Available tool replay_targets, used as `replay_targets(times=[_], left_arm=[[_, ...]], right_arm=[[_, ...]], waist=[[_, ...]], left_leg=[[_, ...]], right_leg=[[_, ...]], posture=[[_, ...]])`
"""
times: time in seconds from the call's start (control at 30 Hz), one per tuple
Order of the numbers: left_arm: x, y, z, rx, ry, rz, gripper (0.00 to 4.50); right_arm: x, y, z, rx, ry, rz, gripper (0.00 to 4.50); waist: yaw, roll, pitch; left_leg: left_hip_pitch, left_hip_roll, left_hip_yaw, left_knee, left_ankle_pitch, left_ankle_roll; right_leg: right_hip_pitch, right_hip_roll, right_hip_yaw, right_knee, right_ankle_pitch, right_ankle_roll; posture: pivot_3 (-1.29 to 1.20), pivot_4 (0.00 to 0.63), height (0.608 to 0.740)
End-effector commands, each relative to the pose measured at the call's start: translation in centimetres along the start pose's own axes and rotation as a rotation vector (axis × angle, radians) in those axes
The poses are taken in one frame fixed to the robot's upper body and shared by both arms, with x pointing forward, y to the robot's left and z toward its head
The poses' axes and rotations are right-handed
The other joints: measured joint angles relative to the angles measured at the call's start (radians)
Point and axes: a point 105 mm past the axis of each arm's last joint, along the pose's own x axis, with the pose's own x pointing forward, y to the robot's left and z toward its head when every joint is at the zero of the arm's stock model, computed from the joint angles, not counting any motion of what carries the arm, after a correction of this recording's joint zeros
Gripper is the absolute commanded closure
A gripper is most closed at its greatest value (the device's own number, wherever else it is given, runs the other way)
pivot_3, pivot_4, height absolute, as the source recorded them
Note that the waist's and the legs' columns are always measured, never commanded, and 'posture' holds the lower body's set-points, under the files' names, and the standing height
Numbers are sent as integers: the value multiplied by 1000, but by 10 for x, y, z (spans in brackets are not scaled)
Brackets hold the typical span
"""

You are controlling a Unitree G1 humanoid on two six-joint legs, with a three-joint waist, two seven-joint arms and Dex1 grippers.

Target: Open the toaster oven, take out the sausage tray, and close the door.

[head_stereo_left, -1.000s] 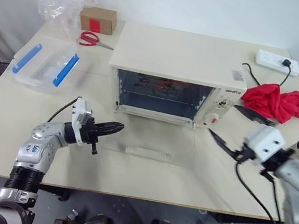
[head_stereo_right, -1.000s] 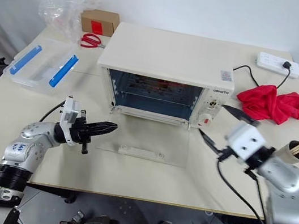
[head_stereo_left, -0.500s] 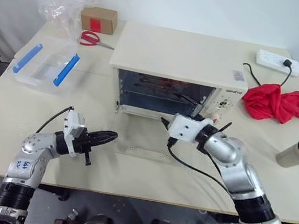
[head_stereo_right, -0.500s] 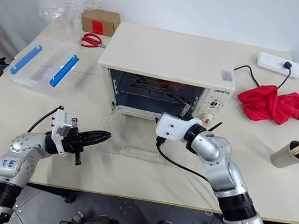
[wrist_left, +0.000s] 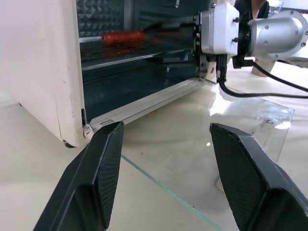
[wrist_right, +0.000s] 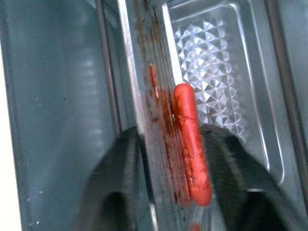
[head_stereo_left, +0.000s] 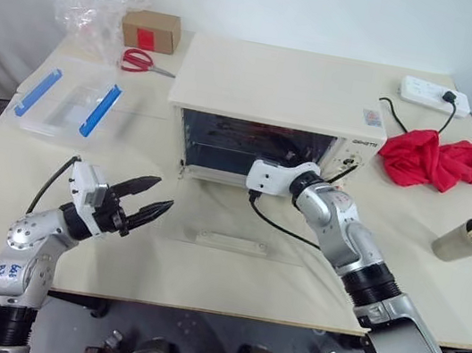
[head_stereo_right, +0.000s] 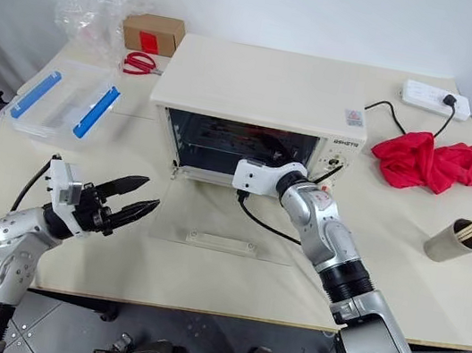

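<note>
Sausage tray inside toaster oven, half hidden behind right pincer, seemingly closing astride tray edge. Door flat on beige table. Left pincer spread, empty, over table.

left gripper: jaws apart | right arm: extended forward

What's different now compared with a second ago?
The right tool swung in from the table's right side into the open toaster oven, its fingers now straddling the sausage tray. The left tool drew back from the lowered door and opened. Oven, door and tray stayed put.
</note>
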Motion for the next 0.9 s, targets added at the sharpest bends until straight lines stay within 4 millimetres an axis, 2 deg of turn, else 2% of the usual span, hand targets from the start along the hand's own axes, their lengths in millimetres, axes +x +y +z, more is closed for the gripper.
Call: replay_targets(times=[0.03, 0.1, 0.47, 0.7, 0.9], left_arm=[[0, -3, 14, 29, -47, -2, 1482], [1, -4, 13, 28, -47, -3, 1482], [8, -1, 16, 15, -74, -6, 1482], [20, 7, 22, 30, -97, -39, 1482], [20, 14, 28, 19, -117, -31, 1482]], right_arm=[[2, -17, 13, -39, -59, -58, 3893], [2, -19, 13, -42, -64, -57, 4478], [-8, -37, 33, -102, -199, -54, 4478], [-20, -37, 30, -116, -208, -13, 4478], [-39, -35, 34, -88, -213, -21, 4478]], waist=[[-3, 0, 0], [-4, 0, 0], [-5, 0, 0], [-5, 0, 0], [-3, 0, 0]], left_leg=[[0, 0, 0, 0, 0, 0], [0, 0, 0, 0, 0, 0], [-1, 0, 0, -1, 0, 0], [-2, 0, 0, -1, 0, 0], [-12, 0, 0, -1, 0, 0]], right_leg=[[0, 0, 0, 0, 0, 0], [0, 0, 0, 0, 0, 0], [-1, 0, 0, -1, 0, 0], [-4, 0, 0, -1, 0, 0], [-15, 0, -1, 3, 0, 0]], posture=[[0, 150, 740], [0, 150, 740], [0, 150, 740], [0, 150, 740], [0, 150, 740]])
